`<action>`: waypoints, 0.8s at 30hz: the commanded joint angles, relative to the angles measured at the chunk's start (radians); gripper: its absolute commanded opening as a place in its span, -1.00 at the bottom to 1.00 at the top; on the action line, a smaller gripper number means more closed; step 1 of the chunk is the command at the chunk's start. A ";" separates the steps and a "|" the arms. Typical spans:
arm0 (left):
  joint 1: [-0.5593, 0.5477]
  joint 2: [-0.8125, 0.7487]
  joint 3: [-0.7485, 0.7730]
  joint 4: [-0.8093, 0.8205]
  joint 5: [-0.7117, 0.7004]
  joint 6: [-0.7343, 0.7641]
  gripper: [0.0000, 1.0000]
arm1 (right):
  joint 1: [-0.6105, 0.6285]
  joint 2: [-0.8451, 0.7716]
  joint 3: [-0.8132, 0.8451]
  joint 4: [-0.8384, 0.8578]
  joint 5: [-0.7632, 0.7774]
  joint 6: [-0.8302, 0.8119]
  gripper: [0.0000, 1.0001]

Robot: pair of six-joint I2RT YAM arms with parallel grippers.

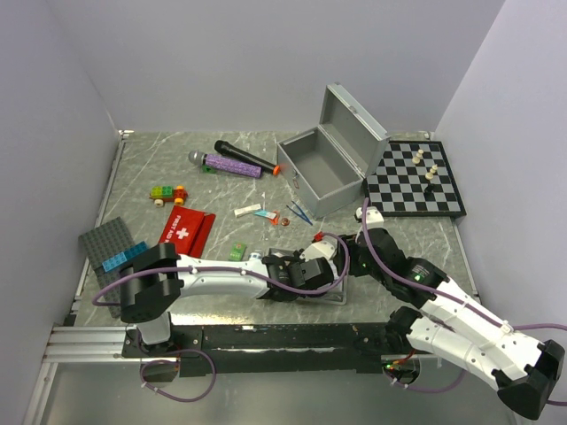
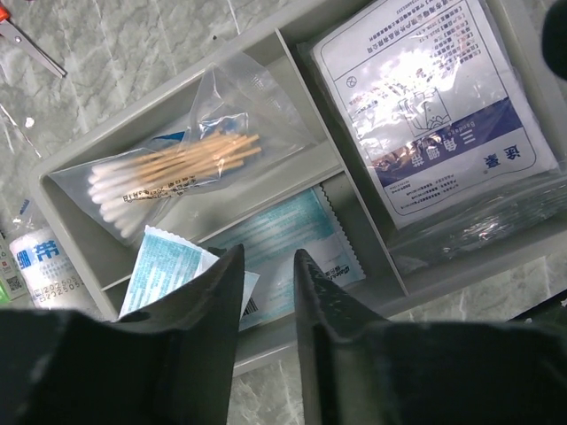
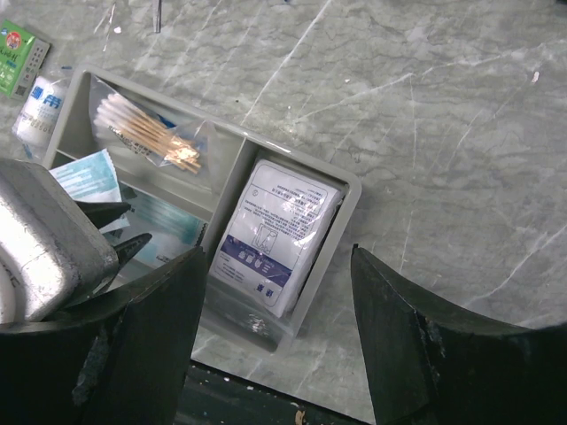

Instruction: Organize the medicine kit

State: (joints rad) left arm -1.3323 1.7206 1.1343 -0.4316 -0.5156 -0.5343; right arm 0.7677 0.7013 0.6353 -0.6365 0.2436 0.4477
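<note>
The medicine kit's silver-grey case [image 1: 323, 168] stands open at the back, lid up. Its grey divided tray [image 3: 347, 211] lies near the front edge. It holds a bag of cotton swabs [image 2: 177, 173], teal packets [image 2: 292, 237] and a white-and-blue packet [image 2: 434, 106]. My left gripper [image 2: 266, 261] hovers over the tray's teal packets, jaws slightly apart with nothing between them. My right gripper [image 3: 279, 266] is open wide above the tray's end compartment and its white-and-blue packet [image 3: 275, 235]. The red white-cross pouch [image 1: 186, 228] lies to the left.
A white roll [image 2: 40, 266] and a green box [image 3: 18, 49] lie just outside the tray. Scissors [image 2: 27, 44], small packets [image 1: 257, 212], a microphone [image 1: 244, 155], a toy car [image 1: 166, 193], the studded plate [image 1: 111, 243] and the chessboard [image 1: 416, 181] are spread around.
</note>
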 commanded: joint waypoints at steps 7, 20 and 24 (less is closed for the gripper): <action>-0.041 -0.133 0.030 -0.012 -0.006 -0.022 -0.26 | -0.002 0.000 0.035 0.074 -0.004 0.003 0.46; 0.061 -0.324 -0.174 -0.300 -0.164 -0.636 -0.31 | -0.002 0.010 0.035 0.090 -0.027 -0.001 0.46; 0.070 -0.524 -0.329 -0.245 -0.124 -0.753 -0.14 | -0.002 0.012 0.033 0.095 -0.035 -0.004 0.46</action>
State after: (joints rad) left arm -1.2644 1.3823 0.8936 -0.6586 -0.6502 -1.0733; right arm 0.7677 0.7162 0.6353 -0.5816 0.2161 0.4484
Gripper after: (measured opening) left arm 0.385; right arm 0.729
